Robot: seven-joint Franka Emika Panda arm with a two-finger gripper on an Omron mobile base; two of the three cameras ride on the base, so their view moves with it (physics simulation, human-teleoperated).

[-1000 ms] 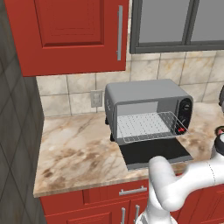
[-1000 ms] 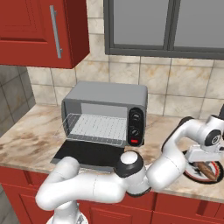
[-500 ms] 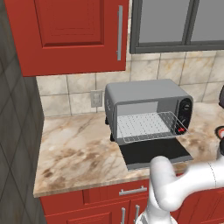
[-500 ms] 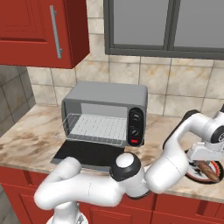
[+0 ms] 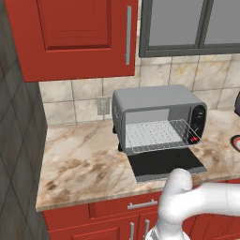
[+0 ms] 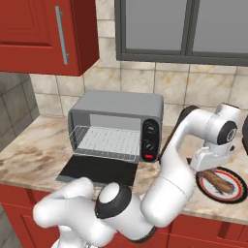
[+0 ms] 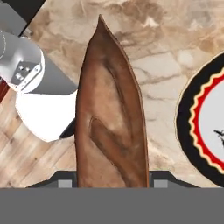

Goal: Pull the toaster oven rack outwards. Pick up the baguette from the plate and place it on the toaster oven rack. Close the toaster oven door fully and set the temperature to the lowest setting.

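The baguette sits upright in the hand view between my gripper fingers, which are shut on its sides. It hangs over the marble counter, with the plate off to its right. From the right base view my gripper holds the baguette low over the plate. The toaster oven stands to the left with its door folded down flat and the rack pulled out. The same toaster oven, rack and door appear in the left base view.
The oven's black control strip with knobs and red light faces the arm. Red wall cabinets and glass-front cabinets hang above. A dark object stands at the counter's right edge. Bare marble lies left of the oven.
My hand has lifted slightly and drawn a little toward the oven, with the baguette in its grip. The oven, rack and door have not moved.
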